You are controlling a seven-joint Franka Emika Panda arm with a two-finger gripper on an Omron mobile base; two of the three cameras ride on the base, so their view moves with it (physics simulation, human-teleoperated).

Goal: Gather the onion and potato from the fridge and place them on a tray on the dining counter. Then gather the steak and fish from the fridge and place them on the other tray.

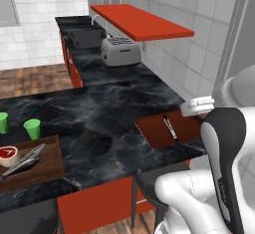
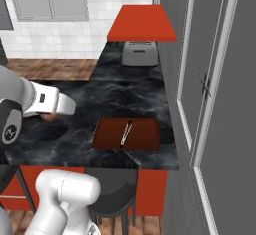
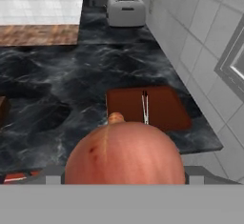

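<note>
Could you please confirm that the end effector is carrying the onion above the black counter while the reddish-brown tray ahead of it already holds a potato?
Not quite: the tray holds no potato, only a thin stick-like mark, as the hand view shows. The rest stands: the end effector carries the onion above the black counter.

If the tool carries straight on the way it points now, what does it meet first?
Probably the tray on the dining counter: it lies just past the onion the tool holds, though depth is hard to judge.
</note>
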